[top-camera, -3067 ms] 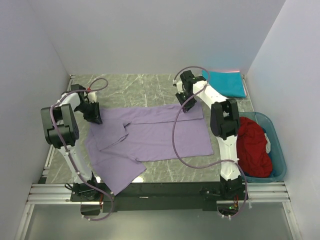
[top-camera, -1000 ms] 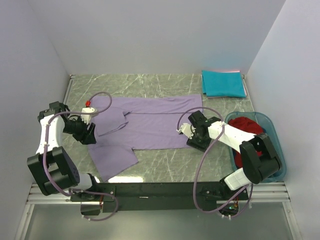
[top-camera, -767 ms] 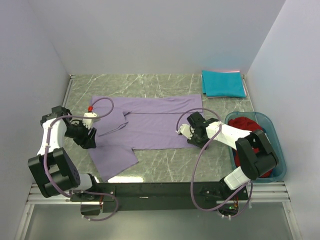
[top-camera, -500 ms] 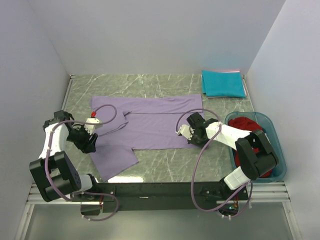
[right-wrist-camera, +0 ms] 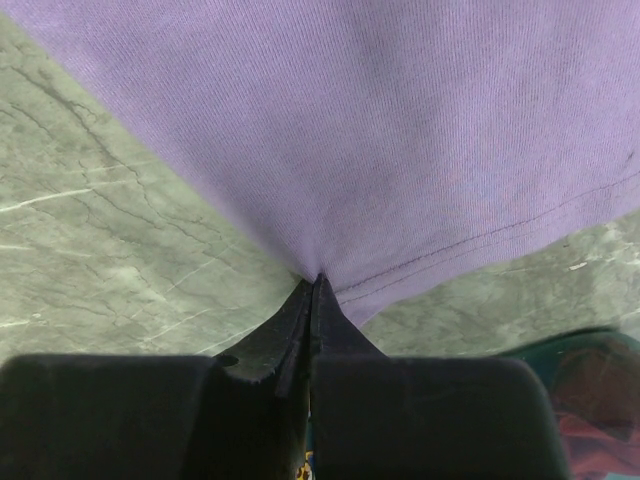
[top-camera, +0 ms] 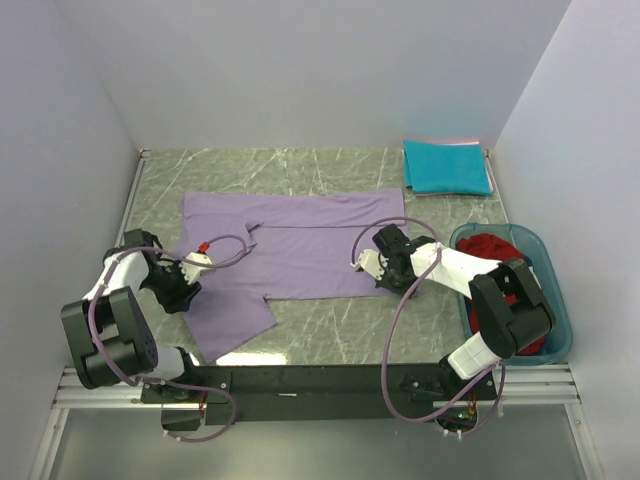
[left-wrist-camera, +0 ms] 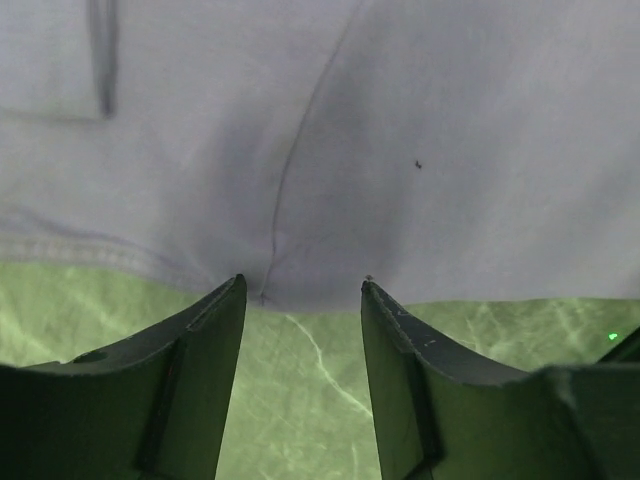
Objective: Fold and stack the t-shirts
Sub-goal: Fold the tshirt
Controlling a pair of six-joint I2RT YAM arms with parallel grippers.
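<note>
T-shirt (top-camera: 310, 250) hem pinched in right end effector (right-wrist-camera: 315, 277); left end effector (left-wrist-camera: 303, 286) agape at edge.

Green marbled table (top-camera: 330, 340) — lavender t-shirt (top-camera: 300, 250) spread flat across centre; folded teal t-shirt (top-camera: 445, 168) at 1 o'clock; translucent teal bin (top-camera: 562, 318) at 3 o'clock.

Lavender t-shirt (right-wrist-camera: 400, 130) hem between closed jaws

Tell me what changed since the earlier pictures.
Both hands left the far edge of the purple shirt and came nearer. The right hand shut on the hem at the near right corner; the left hand, open, sits at its left edge. The shirt's far edge now lies farther back. The teal shirt, bin and red shirt stayed put.
</note>
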